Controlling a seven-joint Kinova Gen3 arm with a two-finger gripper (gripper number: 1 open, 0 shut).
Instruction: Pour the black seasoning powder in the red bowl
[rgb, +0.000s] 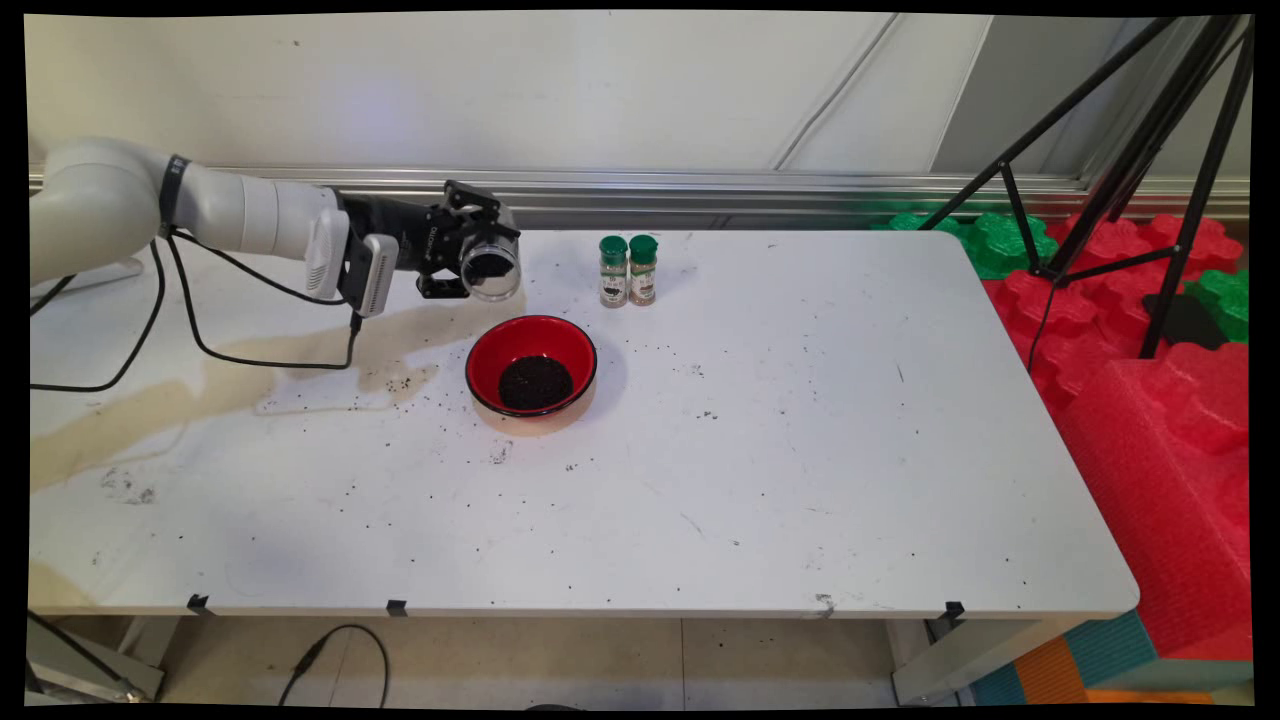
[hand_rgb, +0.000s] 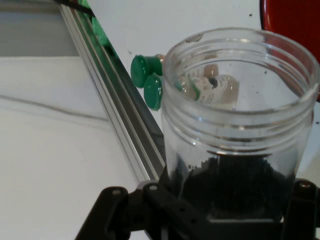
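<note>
My black gripper (rgb: 470, 262) is shut on a clear plastic jar (rgb: 490, 268), held on its side above the table, its open mouth facing the front. In the hand view the jar (hand_rgb: 240, 120) fills the right half, with dark grains lying in its lower part. Just below and to the right of the jar stands a red bowl (rgb: 531, 365) with a heap of the same black grains in it. Two small spice bottles (rgb: 628, 270) with green caps stand side by side behind the bowl; the hand view shows the spice bottles (hand_rgb: 150, 80) beyond the jar.
Black grains are scattered over the white table (rgb: 800, 450) around the bowl. The arm's brownish shadow (rgb: 200, 380) runs across the table's left part. Red and green foam blocks (rgb: 1150, 380) and a black tripod (rgb: 1130, 160) stand at the right.
</note>
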